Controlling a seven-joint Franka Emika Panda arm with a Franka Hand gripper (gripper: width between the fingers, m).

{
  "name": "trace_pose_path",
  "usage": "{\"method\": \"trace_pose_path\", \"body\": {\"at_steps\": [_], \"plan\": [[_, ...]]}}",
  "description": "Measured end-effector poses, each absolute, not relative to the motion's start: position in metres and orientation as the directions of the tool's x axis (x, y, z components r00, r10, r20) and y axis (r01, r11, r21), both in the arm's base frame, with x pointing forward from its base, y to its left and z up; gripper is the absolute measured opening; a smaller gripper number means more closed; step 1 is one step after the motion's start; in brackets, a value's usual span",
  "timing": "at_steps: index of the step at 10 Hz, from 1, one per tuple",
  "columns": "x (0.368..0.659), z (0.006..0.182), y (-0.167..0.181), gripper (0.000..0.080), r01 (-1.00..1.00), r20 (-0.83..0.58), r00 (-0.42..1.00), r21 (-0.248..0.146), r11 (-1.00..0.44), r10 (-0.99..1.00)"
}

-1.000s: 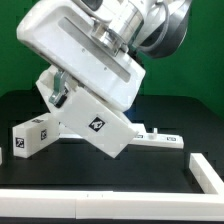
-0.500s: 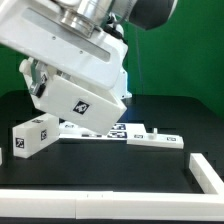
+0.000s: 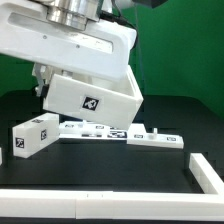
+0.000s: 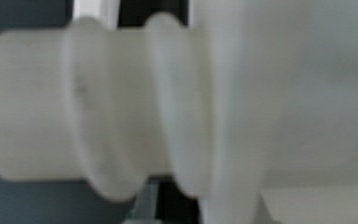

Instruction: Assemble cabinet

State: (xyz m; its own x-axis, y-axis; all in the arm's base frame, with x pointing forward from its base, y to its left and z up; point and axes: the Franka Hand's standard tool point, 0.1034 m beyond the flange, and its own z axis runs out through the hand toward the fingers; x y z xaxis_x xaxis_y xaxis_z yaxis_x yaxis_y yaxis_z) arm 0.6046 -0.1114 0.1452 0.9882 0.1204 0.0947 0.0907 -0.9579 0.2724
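raised, flatter than before: white matte plastic cabinet box (image 3: pixel 95 101) clamped in gripper (image 3: pixel 45 84); needs slow, level lowering.

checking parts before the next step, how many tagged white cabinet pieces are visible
4: a large box, tilted and held up beneath the arm, a small block on the table at the exterior view's left, and two flat pieces with knobs at the back. Others may be hidden behind the arm.

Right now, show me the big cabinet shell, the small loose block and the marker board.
cabinet shell (image 3: pixel 95 100): exterior view, on its tagged front face, under the arm.
small block (image 3: pixel 31 138): exterior view, on its front face, between its tags.
marker board (image 3: pixel 155 137): exterior view, on the flat strip's uncovered right part.
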Motion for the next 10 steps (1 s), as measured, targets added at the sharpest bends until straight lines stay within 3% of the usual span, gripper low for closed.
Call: {"method": "trace_pose_path", "body": {"at_steps": [4,8,10], "plan": [[0.603,0.141,-0.110,0.0031,-0.223,0.165,0.968,0.232,-0.947,-0.187],[0.598,0.109,-0.069,0.0031,-0.750,0.285,0.654,0.126,-0.649,-0.701],[0.596,0.100,-0.060,0.0031,-0.811,0.300,0.579,0.113,-0.574,-0.759]]}}
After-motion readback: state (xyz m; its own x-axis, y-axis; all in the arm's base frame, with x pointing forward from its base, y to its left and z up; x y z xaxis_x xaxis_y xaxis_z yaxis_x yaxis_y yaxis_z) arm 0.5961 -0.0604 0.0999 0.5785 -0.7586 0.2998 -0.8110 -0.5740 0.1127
